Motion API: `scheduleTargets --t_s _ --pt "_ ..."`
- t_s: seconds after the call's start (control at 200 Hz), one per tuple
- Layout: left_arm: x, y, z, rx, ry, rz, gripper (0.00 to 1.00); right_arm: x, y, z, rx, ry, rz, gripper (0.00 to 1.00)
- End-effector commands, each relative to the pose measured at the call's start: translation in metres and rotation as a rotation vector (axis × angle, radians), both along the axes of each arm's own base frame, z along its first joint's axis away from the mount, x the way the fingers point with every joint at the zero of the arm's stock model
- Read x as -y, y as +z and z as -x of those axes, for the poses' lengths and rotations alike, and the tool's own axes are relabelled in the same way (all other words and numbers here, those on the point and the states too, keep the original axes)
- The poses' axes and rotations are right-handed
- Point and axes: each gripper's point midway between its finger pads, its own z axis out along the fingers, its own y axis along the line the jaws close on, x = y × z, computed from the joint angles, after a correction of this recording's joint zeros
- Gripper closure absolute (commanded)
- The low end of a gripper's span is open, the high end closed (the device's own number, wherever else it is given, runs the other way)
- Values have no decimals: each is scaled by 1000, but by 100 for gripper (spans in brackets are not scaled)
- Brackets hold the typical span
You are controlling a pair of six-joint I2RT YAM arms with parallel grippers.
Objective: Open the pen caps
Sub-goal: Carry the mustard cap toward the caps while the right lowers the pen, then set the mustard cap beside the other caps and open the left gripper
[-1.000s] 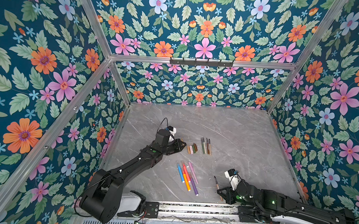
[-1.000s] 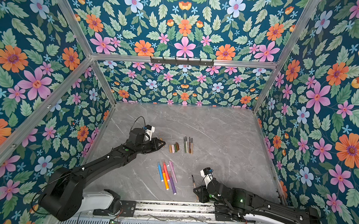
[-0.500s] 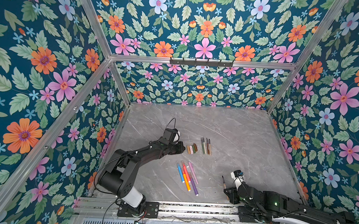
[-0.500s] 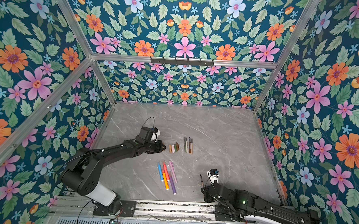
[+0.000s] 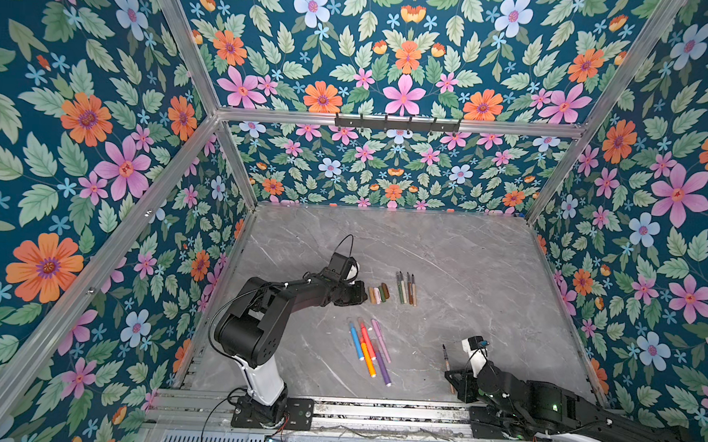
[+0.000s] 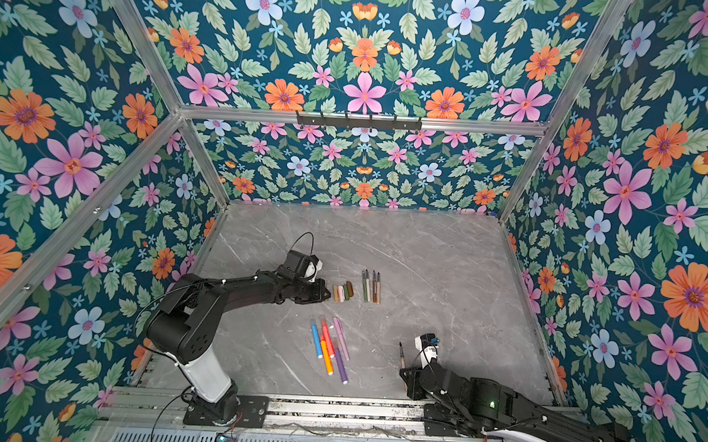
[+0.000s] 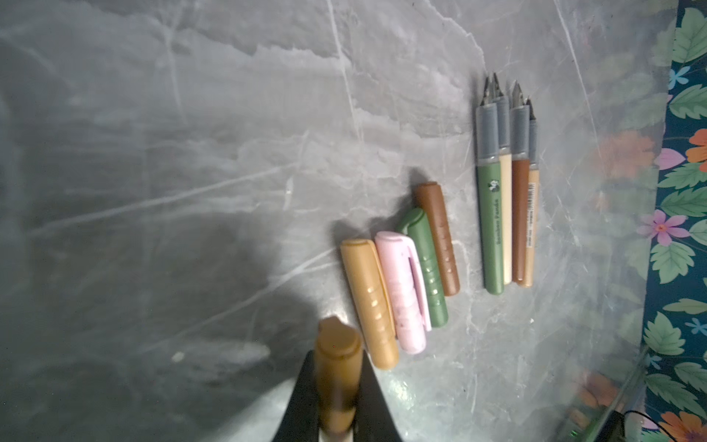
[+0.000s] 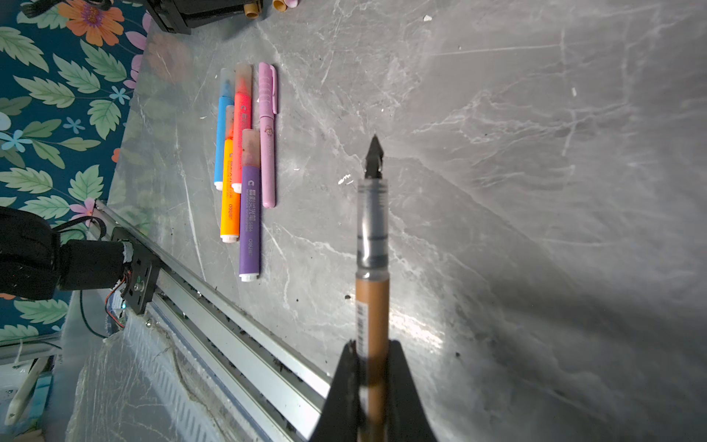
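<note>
Left fingers (image 7: 300, 402) pinched a tan cap (image 7: 338, 344) just left of the 4 laid caps (image 5: 378, 293) — axes roughly parallel; right fingers (image 8: 342, 394) clamped a bare pen (image 8: 372, 229).

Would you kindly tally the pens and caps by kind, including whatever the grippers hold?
Loose caps: 5, one in the left gripper
Uncapped pens: 5, one in the right gripper
Capped pens: 5
Total: 15

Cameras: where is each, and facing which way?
Top views: high up front, looking down at the table; both arms show.
Left wrist: on that arm, looking past jaws shut on a cap toward four loose caps.
Right wrist: likewise, past jaws shut on an uncapped pen toward markers.
Shared: markers, in both top views too.
</note>
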Motion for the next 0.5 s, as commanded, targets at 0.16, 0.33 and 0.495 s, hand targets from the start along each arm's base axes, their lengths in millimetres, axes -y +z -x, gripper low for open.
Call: scheduleTargets --t_s 0.16,0.33,0.495 --pt "6 5 -3 4 1 40 79 3 -1 -2 7 -17 10 100" --pt "8 7 -4 6 -3 50 74 3 -1 -2 4 -15 9 100" --pt "9 8 -5 7 0 58 73 3 -1 -2 6 -16 10 100"
